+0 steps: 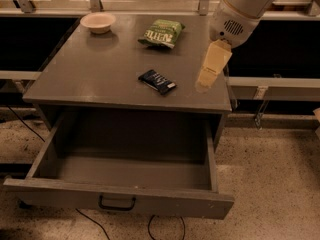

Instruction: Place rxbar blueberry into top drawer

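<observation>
Rxbar blueberry lies flat on the grey bench, toward the front edge and slightly right of centre, its long axis diagonal. Top drawer is pulled fully out below the bench front, interior exposed, dark handle centred on its front panel. Gripper hangs tip-down over the right part of the bench, right of the bar and apart from it; only one tan shape shows from this angle, so whether it is spread or pressed together cannot be told. Green chip bag sits further back; pale bowl at the back left corner.
</observation>
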Robot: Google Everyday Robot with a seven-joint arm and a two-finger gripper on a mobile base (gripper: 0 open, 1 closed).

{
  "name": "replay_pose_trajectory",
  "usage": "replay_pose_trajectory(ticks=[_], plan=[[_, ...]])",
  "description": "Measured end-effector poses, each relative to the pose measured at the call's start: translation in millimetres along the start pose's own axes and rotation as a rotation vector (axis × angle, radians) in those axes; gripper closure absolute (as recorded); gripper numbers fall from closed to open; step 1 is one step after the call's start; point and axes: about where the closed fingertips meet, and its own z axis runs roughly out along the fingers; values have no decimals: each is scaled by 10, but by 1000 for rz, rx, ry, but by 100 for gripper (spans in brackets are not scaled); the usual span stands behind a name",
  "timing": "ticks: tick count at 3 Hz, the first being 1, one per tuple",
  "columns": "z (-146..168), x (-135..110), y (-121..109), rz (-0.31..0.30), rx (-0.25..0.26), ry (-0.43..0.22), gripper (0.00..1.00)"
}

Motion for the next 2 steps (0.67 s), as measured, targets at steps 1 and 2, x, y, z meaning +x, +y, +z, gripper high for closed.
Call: replay_pose_trajectory(ticks=[1, 2], plan=[[1, -3, 0, -1, 0, 0, 0], [63, -17, -62, 32, 32, 36, 0]])
